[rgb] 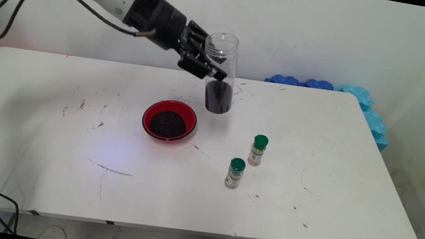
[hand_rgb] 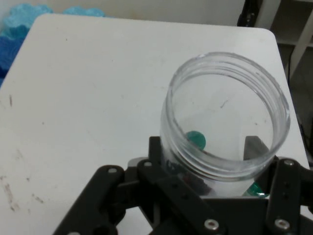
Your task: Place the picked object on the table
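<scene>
Clear plastic jar, upright, lidless, dark grains in its bottom third, is clamped at mid-height by the black gripper, hanging above the white table toward its far edge. At 7 o'clock, close by: red bowl w/ dark grains. At 5 o'clock: two green-capped spice bottles, labels unreadable. Blue foam blocks at far-right corner.

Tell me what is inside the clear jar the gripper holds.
The clear jar, lidless, holds dark granules in its bottom part; its upper part looks empty. The gripper covers part of its wall.
</scene>
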Action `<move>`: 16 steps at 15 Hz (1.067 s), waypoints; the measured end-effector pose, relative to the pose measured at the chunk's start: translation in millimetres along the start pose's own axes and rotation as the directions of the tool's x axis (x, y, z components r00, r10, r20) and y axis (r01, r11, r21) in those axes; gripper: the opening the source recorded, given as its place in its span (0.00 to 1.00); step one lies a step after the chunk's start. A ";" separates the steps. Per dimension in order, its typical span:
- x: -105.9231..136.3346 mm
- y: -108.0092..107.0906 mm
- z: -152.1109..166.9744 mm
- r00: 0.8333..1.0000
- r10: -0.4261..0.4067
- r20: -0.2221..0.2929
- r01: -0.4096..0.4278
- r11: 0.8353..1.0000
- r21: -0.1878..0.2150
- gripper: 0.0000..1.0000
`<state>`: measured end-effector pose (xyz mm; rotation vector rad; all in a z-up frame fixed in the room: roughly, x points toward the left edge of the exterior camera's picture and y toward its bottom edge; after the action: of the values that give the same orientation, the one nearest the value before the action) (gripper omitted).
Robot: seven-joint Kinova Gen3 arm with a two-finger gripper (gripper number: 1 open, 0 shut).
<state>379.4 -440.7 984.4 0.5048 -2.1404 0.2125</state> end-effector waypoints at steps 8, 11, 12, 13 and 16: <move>-49.1 10.5 39.1 0.998 -0.063 -0.019 0.063 0.998 0.020 0.00; -69.5 16.1 56.2 0.996 -0.088 -0.023 0.088 0.996 0.021 0.00; -74.9 17.5 61.3 0.995 -0.094 -0.023 0.094 0.995 0.021 0.00; -80.7 18.8 67.3 0.995 -0.101 -0.023 0.101 0.995 0.021 0.00; -95.0 21.4 82.2 0.993 -0.115 -0.023 0.116 0.993 0.024 0.00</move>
<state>357.9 -422.4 860.2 0.6360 -2.0824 0.1790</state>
